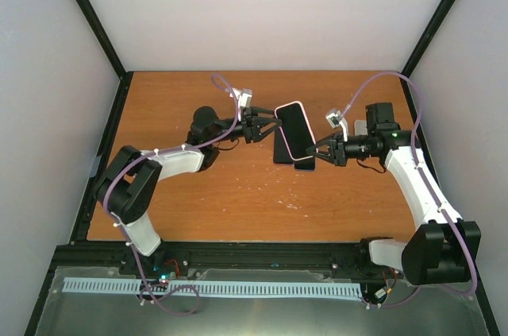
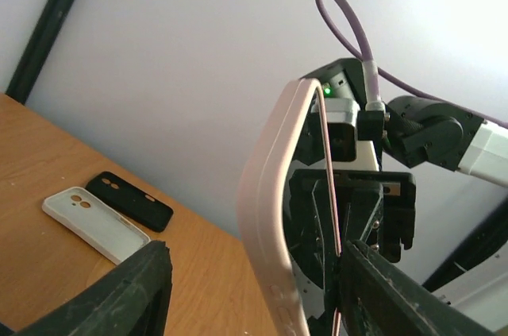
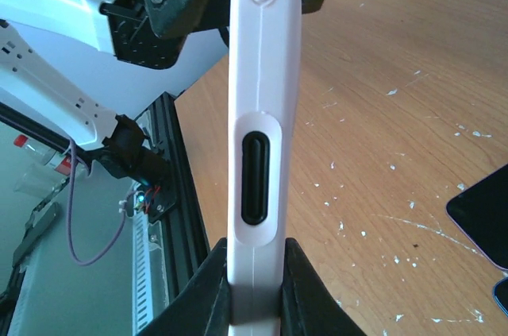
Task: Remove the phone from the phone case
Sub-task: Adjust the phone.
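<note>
Pink silicone fills my right wrist view: the right gripper (image 3: 255,280) is clamped across the thickness of the phone case (image 3: 258,74), one finger on each flat side, near the end closest to the arm bases. From the top camera the phone (image 1: 295,131) sits inside that case, held up off the wooden table (image 1: 198,193) between the two arms. Its long axis runs away from my right fingers toward the far side, leaning a little left. The left gripper (image 1: 268,124) meets it at the far end, on the long edge. Its fingers are spread wide and straddle the case, one close by the screen side, the other well apart from the back, so it grips nothing. I judge the left arm the one placed to peel the rim, pushing across the long axis while the right holds firm. A white case (image 2: 94,223) and a black case (image 2: 131,201) lie touching on the table beyond.
</note>
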{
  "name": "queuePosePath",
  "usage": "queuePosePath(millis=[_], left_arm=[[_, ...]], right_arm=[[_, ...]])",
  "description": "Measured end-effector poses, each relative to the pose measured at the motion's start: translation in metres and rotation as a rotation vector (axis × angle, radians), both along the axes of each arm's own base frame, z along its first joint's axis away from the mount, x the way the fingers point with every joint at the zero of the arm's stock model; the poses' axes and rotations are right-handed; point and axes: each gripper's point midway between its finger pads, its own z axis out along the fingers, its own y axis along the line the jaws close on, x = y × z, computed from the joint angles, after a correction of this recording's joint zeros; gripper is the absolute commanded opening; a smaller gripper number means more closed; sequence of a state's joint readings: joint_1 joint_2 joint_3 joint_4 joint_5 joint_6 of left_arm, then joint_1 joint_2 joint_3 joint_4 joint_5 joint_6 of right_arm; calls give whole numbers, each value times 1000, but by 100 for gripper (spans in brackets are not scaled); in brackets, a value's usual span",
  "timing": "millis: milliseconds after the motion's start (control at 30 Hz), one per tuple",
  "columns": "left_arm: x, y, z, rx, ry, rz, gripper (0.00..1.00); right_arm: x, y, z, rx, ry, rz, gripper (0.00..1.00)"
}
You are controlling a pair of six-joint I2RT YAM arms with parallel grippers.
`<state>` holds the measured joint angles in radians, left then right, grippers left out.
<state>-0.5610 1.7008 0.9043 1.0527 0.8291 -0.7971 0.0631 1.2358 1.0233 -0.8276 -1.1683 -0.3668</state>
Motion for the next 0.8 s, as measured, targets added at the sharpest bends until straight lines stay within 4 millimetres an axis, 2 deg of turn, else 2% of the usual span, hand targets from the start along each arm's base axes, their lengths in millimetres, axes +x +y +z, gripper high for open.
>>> queuePosePath(millis=[133, 400, 800], left_arm=[[-6, -10, -2, -7, 5, -50, 52], [-21, -24, 19, -42, -53, -109, 43], [-18, -29, 13, -36, -49, -125, 24]], right_arm=[[-3, 1, 1, 16, 10, 12, 4], [-6, 3, 2, 38, 14, 27, 4], [-8, 3, 0, 49, 26, 33, 4]])
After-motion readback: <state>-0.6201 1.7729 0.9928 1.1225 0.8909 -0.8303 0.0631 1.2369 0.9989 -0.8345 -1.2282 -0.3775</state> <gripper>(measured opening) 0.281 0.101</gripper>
